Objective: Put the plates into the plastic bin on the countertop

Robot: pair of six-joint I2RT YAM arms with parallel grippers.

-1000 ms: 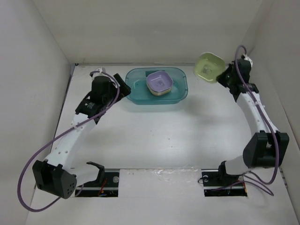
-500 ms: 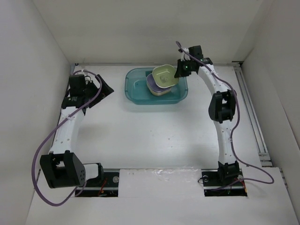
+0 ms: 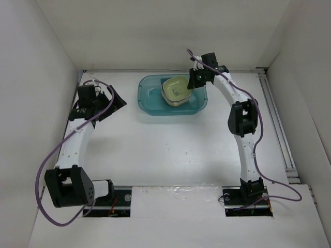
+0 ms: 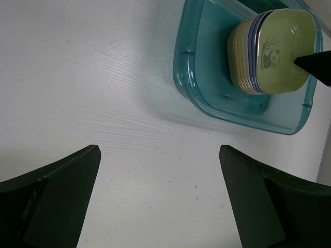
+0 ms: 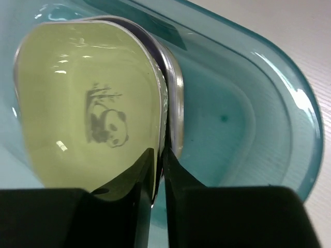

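A pale green plate [image 3: 176,89] [image 4: 284,51] [image 5: 88,113] with a panda print lies on top of a stack of plates [image 4: 240,57] inside the teal plastic bin [image 3: 150,98] [image 4: 207,77] [image 5: 243,119]. My right gripper [image 3: 190,85] [image 5: 159,152] reaches in from the bin's right side. Its fingers stand narrowly on either side of the green plate's near rim, one inside the dish and one outside. A lavender rim [image 5: 168,67] shows just beneath. My left gripper [image 3: 116,99] [image 4: 159,152] hangs wide open over bare countertop [image 3: 165,144], left of the bin, holding nothing.
White walls close in the countertop at the back and on both sides. A rail [image 3: 279,124] runs along the right edge. The arms' bases and cables [image 3: 170,199] sit along the near edge.
The right arm swung left from the far right corner and lowered the green plate onto the stack in the bin. The left arm drew back left, away from the bin.
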